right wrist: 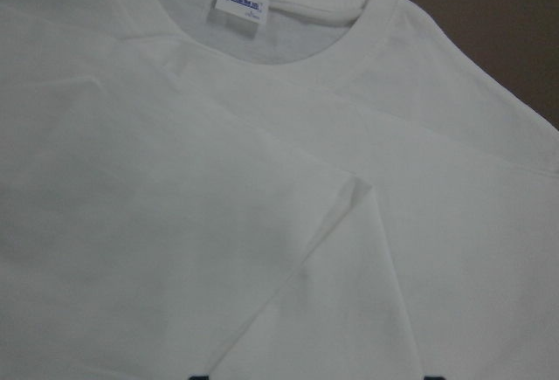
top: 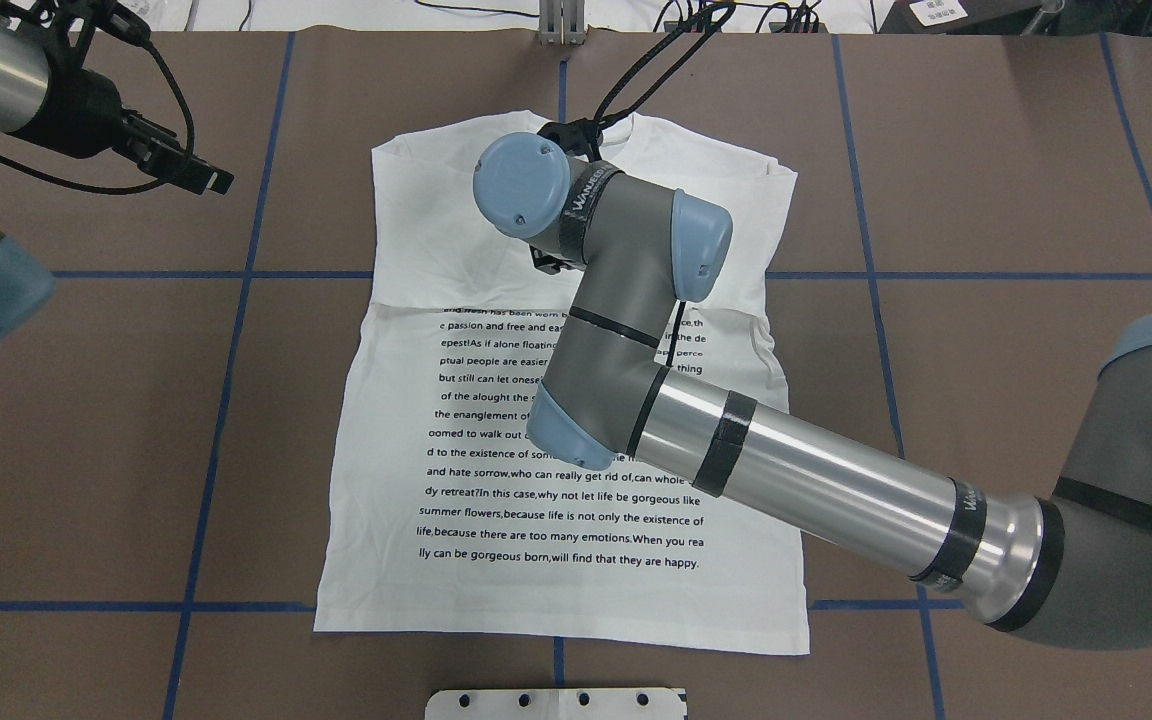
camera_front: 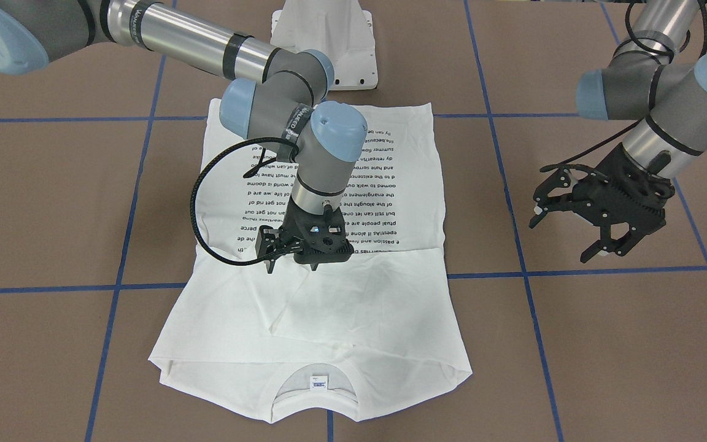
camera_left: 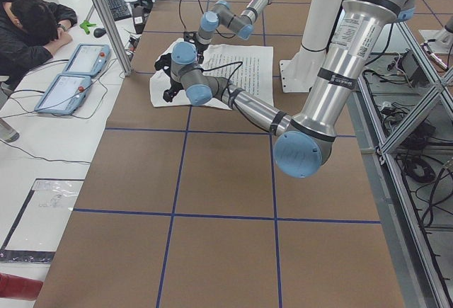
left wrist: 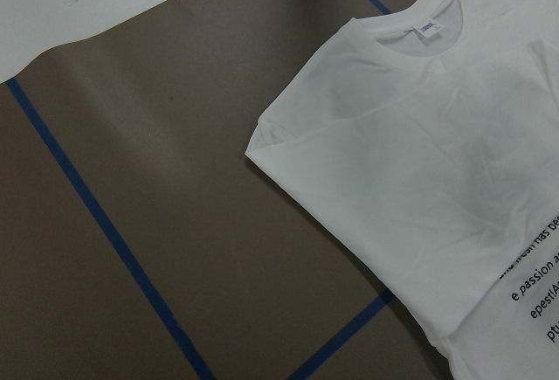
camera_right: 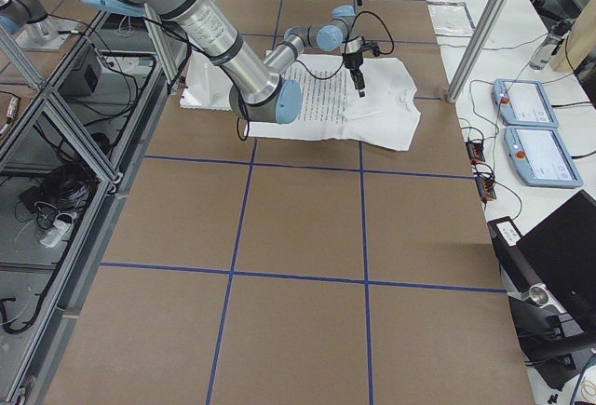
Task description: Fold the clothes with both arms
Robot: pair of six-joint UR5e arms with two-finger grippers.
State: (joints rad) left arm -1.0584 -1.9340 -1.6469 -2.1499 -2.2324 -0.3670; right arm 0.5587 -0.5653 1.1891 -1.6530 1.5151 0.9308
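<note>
I see the white T-shirt (camera_front: 359,307) lying flat in the middle of the bench (camera_front: 574,337). Its bottom hem is near the robot's edge of the bench, close to the white pedestal base (camera_front: 323,37). Its collar (camera_front: 316,402) points to the far edge, where the operators sit. The small neck label (camera_front: 318,382) shows inside the collar. The black printed text (top: 556,480) faces up on the lower part of the shirt. A sleeve (right wrist: 175,223) is folded in across the chest, just below the collar.

The right arm (top: 816,480) reaches out over the shirt from the robot's right side. The right gripper (camera_front: 274,261) points down at the shirt, near the spot where the text starts. Its fingers are spread, but I cannot tell if they touch the cloth.

The left arm (camera_front: 660,92) is off to the robot's left side. The left gripper (camera_front: 568,224) hangs over bare bench beside the shirt, well apart from it. Its fingers (camera_front: 544,196) are spread wide and nothing is between them.

Blue tape lines (camera_front: 513,184) cross the brown top of the bench in big squares, and some run under the shirt.
</note>
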